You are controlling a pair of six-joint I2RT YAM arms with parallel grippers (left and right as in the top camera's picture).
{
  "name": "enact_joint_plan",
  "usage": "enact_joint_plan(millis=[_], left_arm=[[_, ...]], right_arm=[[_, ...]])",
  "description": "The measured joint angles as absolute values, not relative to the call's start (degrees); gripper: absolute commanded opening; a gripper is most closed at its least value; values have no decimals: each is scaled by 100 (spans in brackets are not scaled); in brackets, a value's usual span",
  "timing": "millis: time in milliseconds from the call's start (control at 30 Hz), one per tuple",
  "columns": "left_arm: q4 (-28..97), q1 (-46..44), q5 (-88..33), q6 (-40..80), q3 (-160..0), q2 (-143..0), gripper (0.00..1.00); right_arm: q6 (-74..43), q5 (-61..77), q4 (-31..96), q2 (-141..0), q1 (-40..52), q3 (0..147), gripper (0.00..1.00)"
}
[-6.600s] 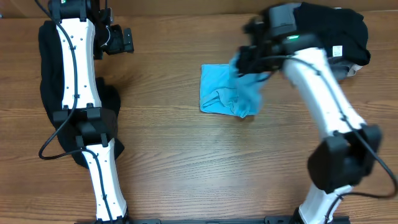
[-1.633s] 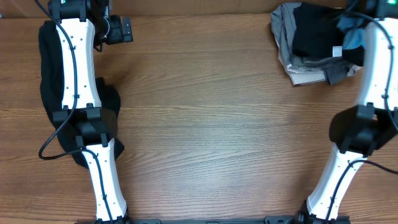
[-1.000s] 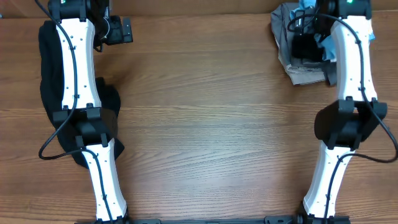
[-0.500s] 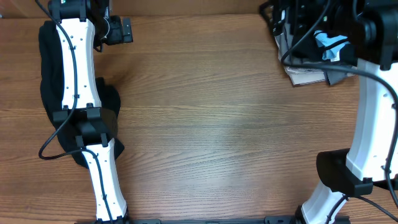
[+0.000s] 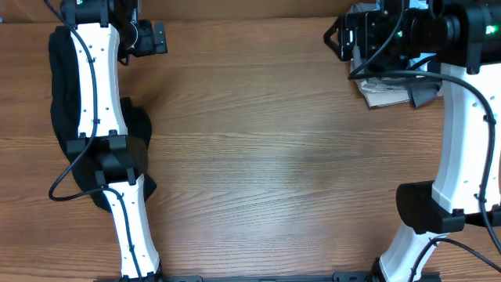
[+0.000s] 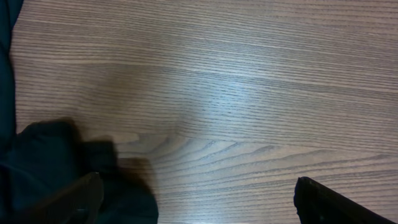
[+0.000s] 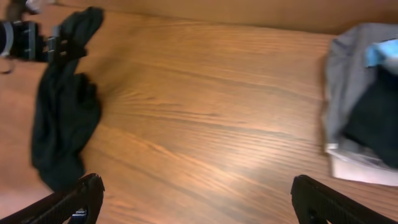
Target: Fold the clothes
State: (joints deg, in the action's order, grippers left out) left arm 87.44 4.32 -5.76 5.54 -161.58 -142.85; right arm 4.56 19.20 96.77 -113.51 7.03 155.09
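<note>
scanning left to right. long black garment (image 5: 59, 117) lies rumpled along the left edge of the table (image 5: 266, 157), partly under the left arm, unfolded by the look of it. left gripper (image 5: 149, 37) hovers at the far left corner, jaws spread wide, nothing in them. far right corner: pile of clothes (image 5: 387, 92), grey and black pieces with the light blue t-shirt (image 7: 382, 53) showing among them. right gripper (image 7: 196, 202) is raised near the pile, jaws wide apart, empty. judgement: blue shirt looks done and stacked; the black garment is left to fold. overhead hides most of the pile behind the right arm; right wrist view shows it plainly, plus the black garment across the table. left wrist view gives only wood and a corner of black cloth.
</note>
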Motion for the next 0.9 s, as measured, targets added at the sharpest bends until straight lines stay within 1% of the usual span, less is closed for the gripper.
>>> enact_joint_plan(millis=[300, 567, 733, 900], left_arm=[[8744, 432, -576, 554, -16158, -14285, 100], [8744, 432, -576, 554, -16158, -14285, 100], [8744, 432, -576, 554, -16158, -14285, 100], [8742, 432, -574, 554, -16158, -14285, 100]], right_arm=[[456, 1533, 8742, -11187, 674, 15495, 100], [462, 1352, 7505, -10298, 674, 15139, 100], [473, 1306, 6530, -9424, 674, 14079, 100], [475, 1149, 5059, -8195, 674, 11887, 100]])
